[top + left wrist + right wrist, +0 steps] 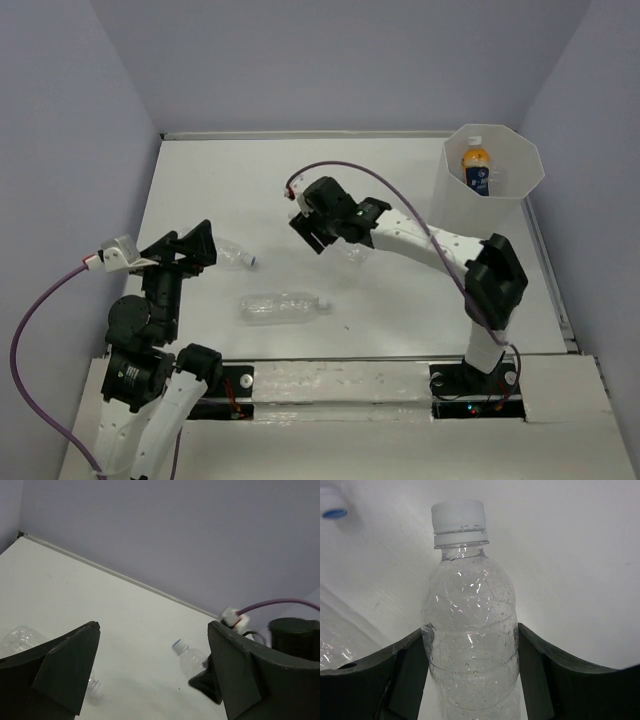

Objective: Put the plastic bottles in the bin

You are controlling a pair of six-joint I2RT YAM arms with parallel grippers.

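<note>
My right gripper (312,228) is shut on a clear bottle (467,625) with a white cap, both fingers pressed on its sides; part of it shows under the wrist in the top view (355,252). My left gripper (200,245) is open and empty, next to a clear bottle with a blue-rimmed cap (236,255). Another clear white-capped bottle (285,305) lies on its side near the front. The translucent white bin (500,205) stands at the far right with an orange-filled, blue-labelled bottle (477,165) inside.
The white table (230,180) is walled by lilac panels on the left, back and right. In the left wrist view, my open gripper (152,630) frames a clear bottle (192,660) next to the right gripper's dark fingers (205,682).
</note>
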